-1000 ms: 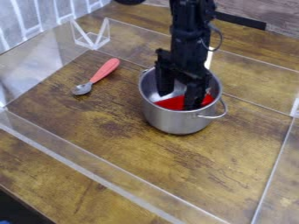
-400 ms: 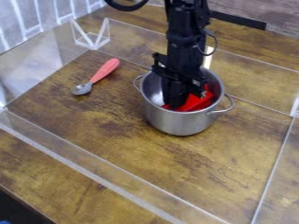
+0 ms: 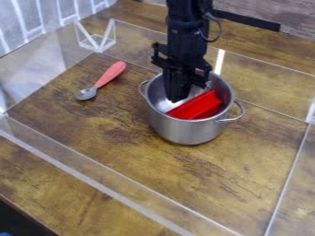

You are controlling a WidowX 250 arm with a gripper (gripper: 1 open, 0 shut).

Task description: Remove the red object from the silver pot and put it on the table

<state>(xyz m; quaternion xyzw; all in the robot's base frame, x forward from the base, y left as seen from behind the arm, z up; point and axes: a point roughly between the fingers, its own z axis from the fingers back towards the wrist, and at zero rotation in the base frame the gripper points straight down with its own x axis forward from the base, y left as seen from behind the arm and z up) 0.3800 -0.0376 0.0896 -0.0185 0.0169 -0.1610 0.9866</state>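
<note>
The fingers (image 3: pixel 180 90) point straight down into the silver pot (image 3: pixel 187 129), pinched shut on nothing, just behind the red object (image 3: pixel 204 103). The flat piece sits tilted, stretching away to the right of the fingers, all of it within the pot's rim. The pot stands on the counter (image 3: pixel 110 161) directly beneath the fingers. Well off to their left lies a spoon (image 3: pixel 101 79), red-handled and flat on the wood.

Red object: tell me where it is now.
In the camera view, right of centre, the red object lies tilted inside the silver pot, clear of the shut pincer.
</note>
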